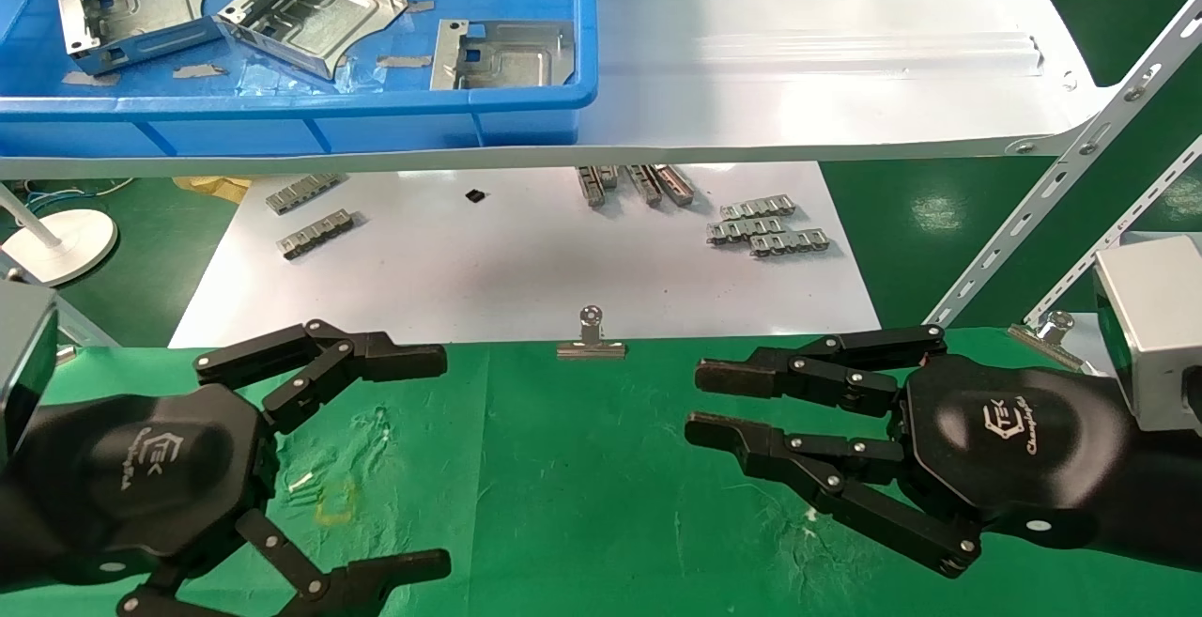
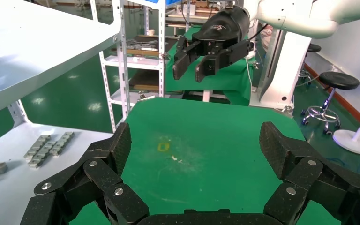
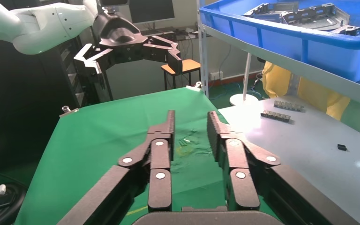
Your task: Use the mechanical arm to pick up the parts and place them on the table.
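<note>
- Hovering over the near left part of the table (image 1: 582, 467), the left mechanical arm (image 1: 413, 457) has its black fingers (image 1: 376, 354) spread wide, the upper pair and the lower pair far apart, with nothing between them.
- From the left wrist view the same hand (image 2: 192, 159) shows both finger groups splayed to either side, bare green cloth visible through the gap.
- Over the near right part of the table hangs the right mechanical arm (image 1: 714, 406), its fingers pointing toward the middle of the cloth; the two finger groups lie close together with only a narrow gap, and they grip nothing.
- The right wrist view shows this hand (image 3: 190, 126) with its fingers (image 3: 161, 140) stretched nearly parallel, a slim strip of cloth showing between them.
- Three parts lie in the blue bin (image 1: 526, 115) on the glossy white shelf (image 1: 826, 53), beyond the table's far edge and above it: one part (image 1: 131, 7) in the bin's left area, a second part (image 1: 315, 7) tilted just beside it and seemingly touching it, and a third part (image 1: 502, 55) against the bin's right front wall.
- No part rests on the green cloth.
- A silver binder clip (image 1: 591, 340) sits at the middle of the table's far edge.
- Past that edge, a white sheet (image 1: 526, 260) carries small grey ribbed strips (image 1: 765, 227) in several clusters.
- A faint yellow square outline (image 1: 335, 501) marks the cloth near the left hand.
</note>
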Robot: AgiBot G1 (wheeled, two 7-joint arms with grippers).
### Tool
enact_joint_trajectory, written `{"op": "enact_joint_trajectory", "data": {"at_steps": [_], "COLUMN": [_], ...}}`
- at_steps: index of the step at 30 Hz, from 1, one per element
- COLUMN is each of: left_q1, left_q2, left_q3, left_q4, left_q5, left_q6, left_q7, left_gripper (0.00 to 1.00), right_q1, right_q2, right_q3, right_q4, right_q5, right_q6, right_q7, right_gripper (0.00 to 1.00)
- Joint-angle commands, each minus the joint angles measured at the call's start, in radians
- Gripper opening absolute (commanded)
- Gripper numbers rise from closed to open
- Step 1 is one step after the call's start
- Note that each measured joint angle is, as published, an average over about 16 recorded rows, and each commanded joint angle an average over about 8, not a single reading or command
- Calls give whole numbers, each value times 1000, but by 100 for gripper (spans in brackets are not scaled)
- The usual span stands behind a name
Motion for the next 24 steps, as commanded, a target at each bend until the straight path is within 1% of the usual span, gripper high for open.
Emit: {"op": "enact_joint_trajectory", "data": {"at_steps": [1,24], "left_q1": [0,0], "left_q2": [0,0], "left_q3": [0,0], "left_q4": [0,0], "left_q5": [0,0], "left_q6": [0,0], "left_q7": [0,0], "left_gripper": [100,100], "right_q1": [0,0], "right_q2": [0,0], "right_q3": [0,0], "right_q4": [0,0], "right_q5": [0,0], "right_q6": [0,0], "right_q7": [0,0], "right_gripper": [0,0]}}
